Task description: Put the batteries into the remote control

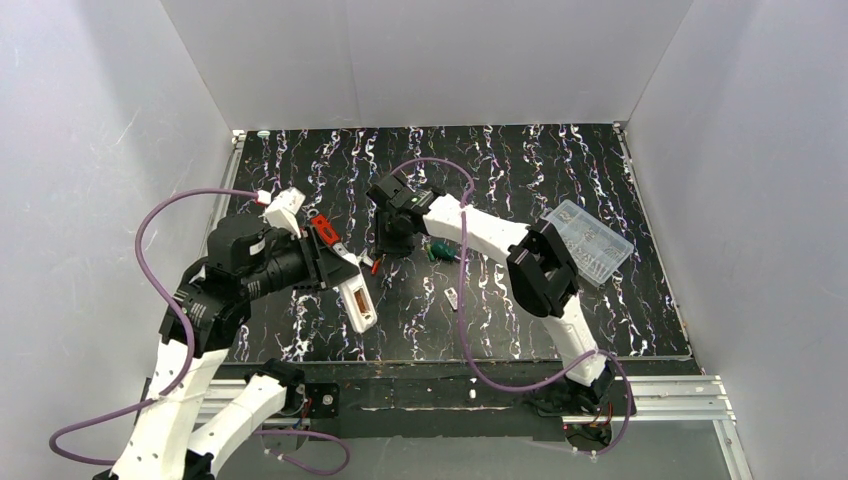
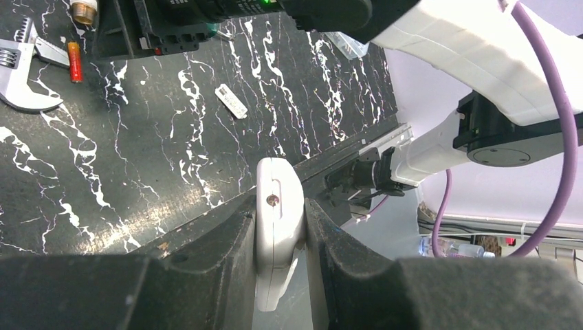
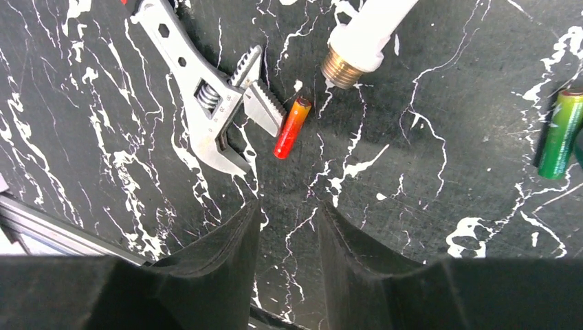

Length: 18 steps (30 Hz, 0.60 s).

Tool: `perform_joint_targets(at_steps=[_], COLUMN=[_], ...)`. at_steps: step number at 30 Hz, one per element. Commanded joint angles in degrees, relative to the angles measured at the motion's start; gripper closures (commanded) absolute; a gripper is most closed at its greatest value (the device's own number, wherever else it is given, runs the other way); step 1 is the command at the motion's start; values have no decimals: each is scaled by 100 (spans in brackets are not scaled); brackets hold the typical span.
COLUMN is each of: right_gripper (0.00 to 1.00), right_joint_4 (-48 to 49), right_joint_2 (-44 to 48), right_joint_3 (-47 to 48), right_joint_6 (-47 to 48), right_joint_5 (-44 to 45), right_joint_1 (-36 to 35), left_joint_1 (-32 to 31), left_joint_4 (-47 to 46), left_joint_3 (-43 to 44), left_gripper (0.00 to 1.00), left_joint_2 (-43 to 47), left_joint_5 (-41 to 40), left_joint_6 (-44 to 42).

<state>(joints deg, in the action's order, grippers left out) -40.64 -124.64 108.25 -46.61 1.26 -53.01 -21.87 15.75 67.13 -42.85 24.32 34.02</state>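
Observation:
The white remote control (image 1: 358,300) hangs above the table's near left, gripped edge-on by my left gripper (image 2: 280,206), which is shut on it. Part of the recessed bay on its back shows in the top view. One red-orange battery (image 3: 292,128) lies on the black marbled table beside a wrench's jaw, also seen as a battery (image 2: 74,60) at the far left of the left wrist view. My right gripper (image 3: 287,206) hovers just short of that battery, jaws apart with only bare table between them. In the top view the right gripper (image 1: 390,243) is at mid-table.
A silver adjustable wrench (image 3: 206,103) lies left of the battery. A white pipe with a brass fitting (image 3: 357,41) lies beyond it. A green-handled screwdriver (image 3: 560,134) is to the right. A small whitish cover plate (image 1: 451,297) lies mid-table, a clear compartment box (image 1: 588,240) at right.

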Motion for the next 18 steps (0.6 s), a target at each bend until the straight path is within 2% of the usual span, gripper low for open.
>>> perform_joint_targets(at_steps=[1,13,18], right_gripper=[56,55,55], right_joint_4=[-297,-612,-872], right_joint_2=[-203,-911,-1384], right_joint_3=[342,1043,1500], right_joint_6=[-511,-538,-526], right_joint_5=[-78,-56,427], right_joint_1=[7,-260,-280], left_joint_1=[-32,-98,-147], left_joint_4=[65,118,174], left_joint_3=[114,55,81], left_gripper=[100,100,100], left_joint_2=[91,199,227], left_joint_5=[70,30,-10], left_joint_6=[-82,-134,-181])
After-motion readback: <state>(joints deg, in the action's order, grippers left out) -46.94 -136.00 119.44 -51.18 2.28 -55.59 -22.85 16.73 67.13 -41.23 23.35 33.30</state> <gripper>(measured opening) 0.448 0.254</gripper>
